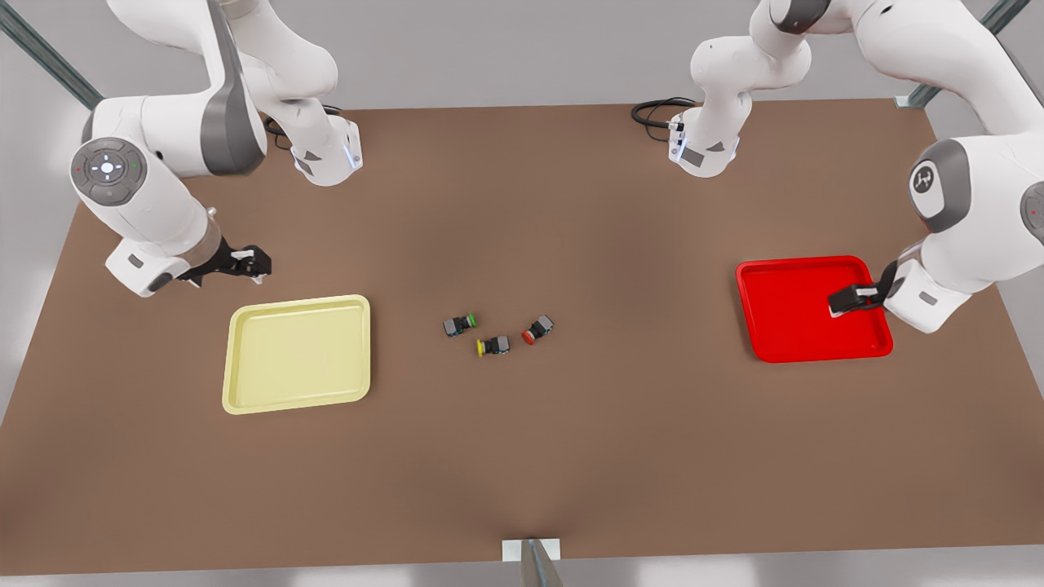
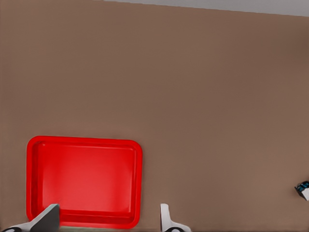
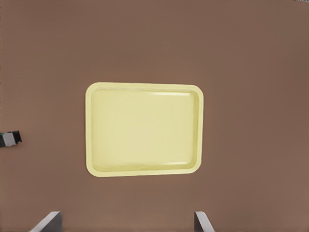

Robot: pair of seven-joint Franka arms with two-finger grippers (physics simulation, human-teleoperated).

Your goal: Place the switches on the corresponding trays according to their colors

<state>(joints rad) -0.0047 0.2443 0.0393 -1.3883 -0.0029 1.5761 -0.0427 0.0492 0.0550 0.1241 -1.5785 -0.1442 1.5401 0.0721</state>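
Note:
Three tiny switches lie on their sides in the middle of the brown table: green cap (image 1: 461, 324), yellow cap (image 1: 493, 346), red cap (image 1: 537, 329). The pale yellow tray (image 1: 298, 353) lies at the front view's left, the red tray (image 1: 811, 308) at its right; both hold nothing. My left gripper (image 1: 848, 300) hovers open over the red tray (image 2: 84, 179), its fingertips (image 2: 48, 217) spread wide. My right gripper (image 1: 253, 262) hangs open just behind the yellow tray (image 3: 144, 129). One dark switch body (image 3: 9, 138) shows beside that tray, another (image 2: 303, 190) off to the side of the red one.
Both arm bases (image 1: 326, 155) (image 1: 701, 151) stand at the table's far edge, with a black cable (image 1: 656, 110) beside one. A metal post (image 1: 534, 562) rises at the near edge. Bare tabletop (image 1: 522, 456) stretches between and in front of the trays.

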